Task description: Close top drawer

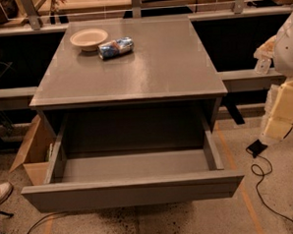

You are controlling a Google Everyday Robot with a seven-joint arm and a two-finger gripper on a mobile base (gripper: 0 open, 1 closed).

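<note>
The drawer (pixel 133 191) of the grey cabinet (pixel 134 70) is pulled far out toward me. Its inside is empty and its plain flat front faces the floor edge of the view. White and cream segments of my arm (pixel 284 107) show at the right edge, beside the cabinet and apart from the drawer. My gripper is in view.
A cream bowl (pixel 89 39) and a blue crumpled packet (pixel 115 47) lie on the cabinet top at the back left. An open cardboard box (pixel 32 152) stands left of the cabinet. A black adapter (pixel 257 147) and a cable (pixel 268 191) lie on the floor at right. A shoe (pixel 0 193) is at far left.
</note>
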